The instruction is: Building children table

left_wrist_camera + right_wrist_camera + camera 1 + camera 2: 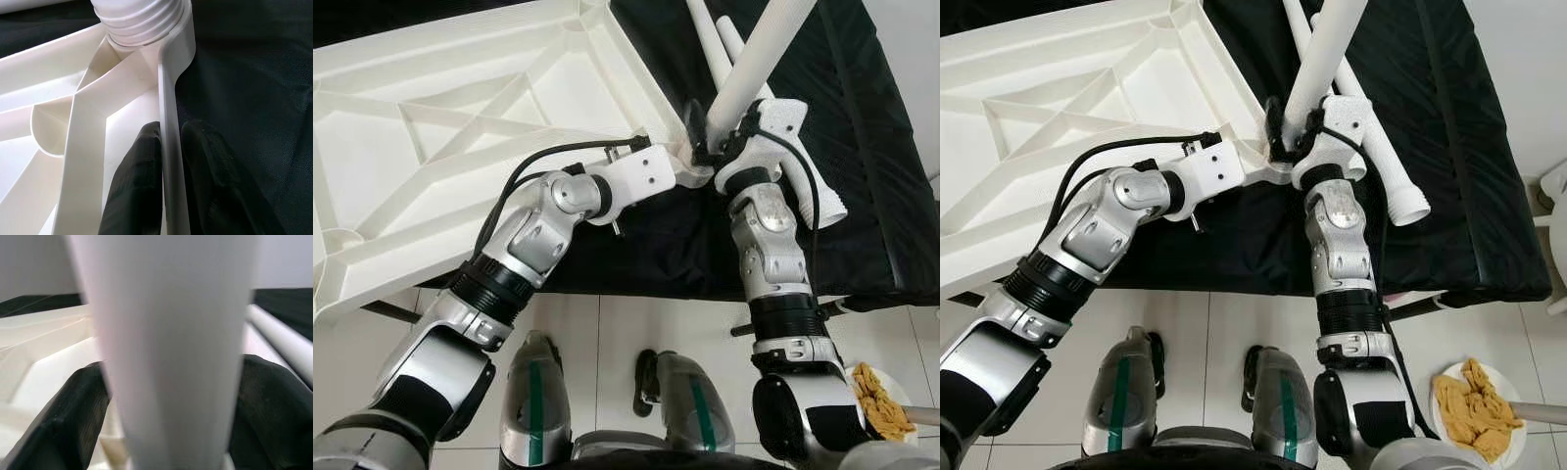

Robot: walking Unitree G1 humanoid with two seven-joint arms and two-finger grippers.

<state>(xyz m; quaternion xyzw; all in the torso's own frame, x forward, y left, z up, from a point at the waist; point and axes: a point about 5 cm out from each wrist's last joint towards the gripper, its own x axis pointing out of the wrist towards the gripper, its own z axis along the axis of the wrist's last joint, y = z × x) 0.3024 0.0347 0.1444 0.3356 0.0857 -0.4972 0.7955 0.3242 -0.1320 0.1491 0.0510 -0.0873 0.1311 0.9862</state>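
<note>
The white plastic table top [460, 127] lies upside down, ribs up, on a black-covered surface. My left gripper [680, 171] is at its near right corner, shut on the thin rim [168, 88] with one black finger [139, 176] on each side. A white table leg [759, 59] stands tilted in that corner's socket, its threaded end [142, 19] seated there. My right gripper [710, 137] is shut on the leg [166, 333] just above the socket. Two more white legs [1400, 191] lie loose on the black cover beside my right wrist.
The black cover [862, 147] stretches to the right and ends at a near edge above the white tiled floor. A crumpled yellow cloth lies on a round white surface at the right. A dark slipper [646, 382] lies between my feet.
</note>
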